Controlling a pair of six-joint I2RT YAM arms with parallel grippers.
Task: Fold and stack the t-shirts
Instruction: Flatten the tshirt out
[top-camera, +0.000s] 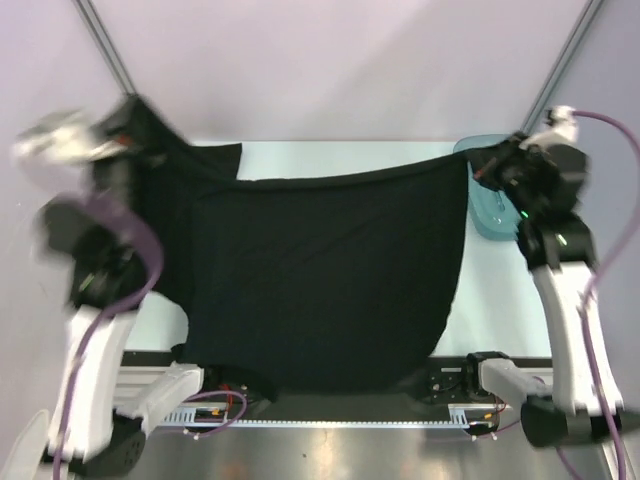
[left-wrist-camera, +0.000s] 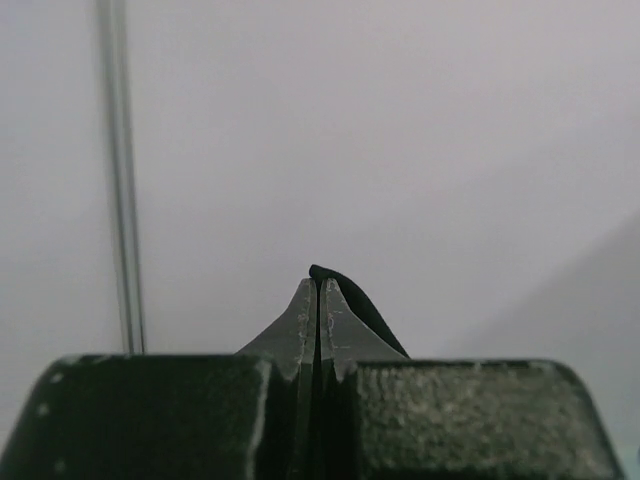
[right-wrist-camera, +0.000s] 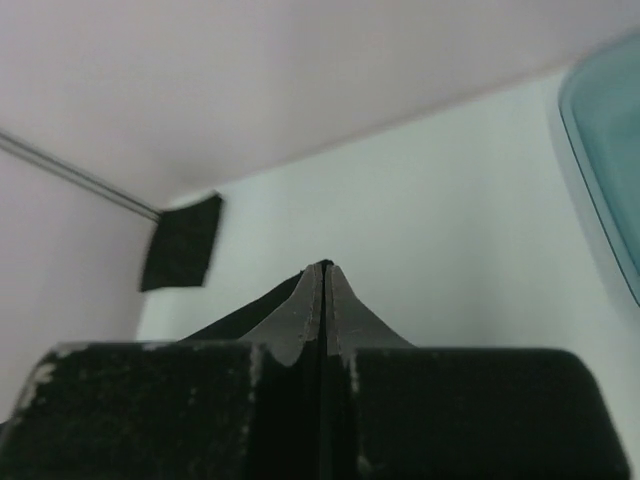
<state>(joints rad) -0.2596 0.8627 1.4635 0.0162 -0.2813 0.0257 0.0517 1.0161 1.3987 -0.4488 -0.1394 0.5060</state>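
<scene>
**Shirt spread between both pincers**

Pose: both of my arms are raised and set wide apart. The left arm (top-camera: 95, 330) reaches up to the far-left corner and is blurred in the top view. The right arm (top-camera: 560, 300) stands nearly upright at the right edge, bent forward at the top.

Left pincer (left-wrist-camera: 318, 285): clenched on the shirt (top-camera: 320, 280). A rounded fold of black cloth pokes out past the shut metal fingertips (left-wrist-camera: 303, 322).

Right pincer (right-wrist-camera: 322, 270): clenched too, with black cloth trailing off its left side. It sits just beside the tray (top-camera: 490, 215).

Shirt: matte, soft and plain black, hanging as a broad sheet between the pincers. Its top edge sags in a shallow curve. Behind it, a separate folded shirt lies on the table at upper left. The lower edge drapes over the near side of the table (top-camera: 500, 290).

Tray: translucent teal plastic with a rounded rim, at far right. Table: pale and smooth.

Right wrist view: a squarish black shape (right-wrist-camera: 180, 243) shows far across the table; it is the separate folded shirt.
</scene>
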